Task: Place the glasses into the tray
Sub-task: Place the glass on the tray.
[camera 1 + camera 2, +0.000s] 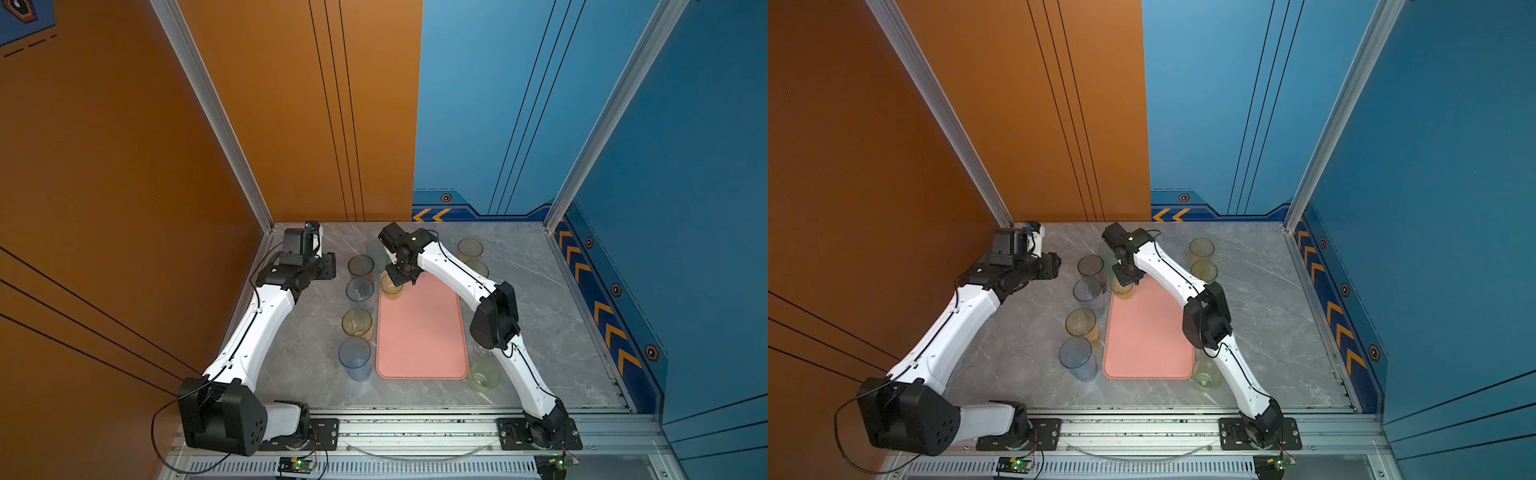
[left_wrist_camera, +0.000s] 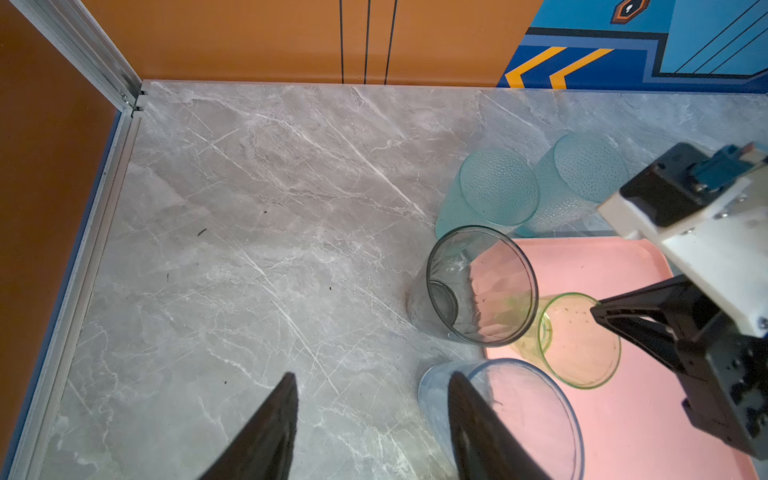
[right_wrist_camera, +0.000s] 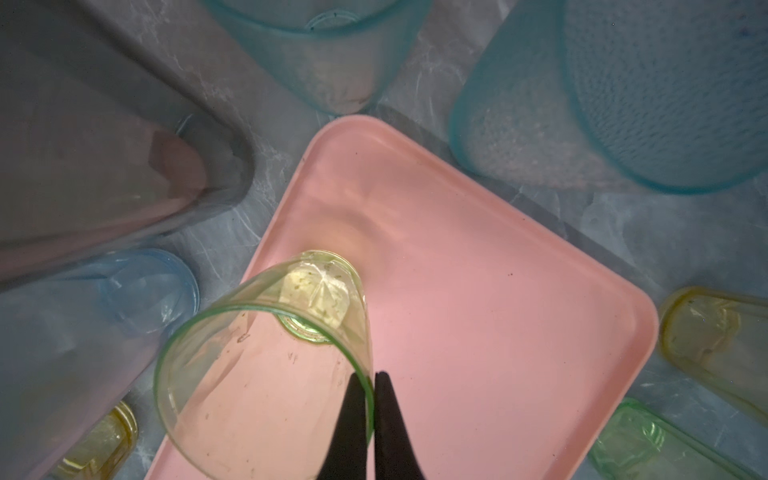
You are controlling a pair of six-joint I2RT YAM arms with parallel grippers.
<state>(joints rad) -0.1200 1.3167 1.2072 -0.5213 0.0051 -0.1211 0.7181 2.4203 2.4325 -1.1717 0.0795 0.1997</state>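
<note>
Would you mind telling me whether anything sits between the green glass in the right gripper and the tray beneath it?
Nothing visible does. The right gripper pinches the green glass by its rim, with its base over a corner of the tray, which is otherwise bare.

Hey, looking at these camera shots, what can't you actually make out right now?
- Teal tumblers: in both top views the right arm's wrist covers most of them.
- Green tumbler pinched by the right gripper: whether its base touches the tray is unclear in every view.
- Left gripper: its fingers are hidden under its own wrist in both top views.
</note>
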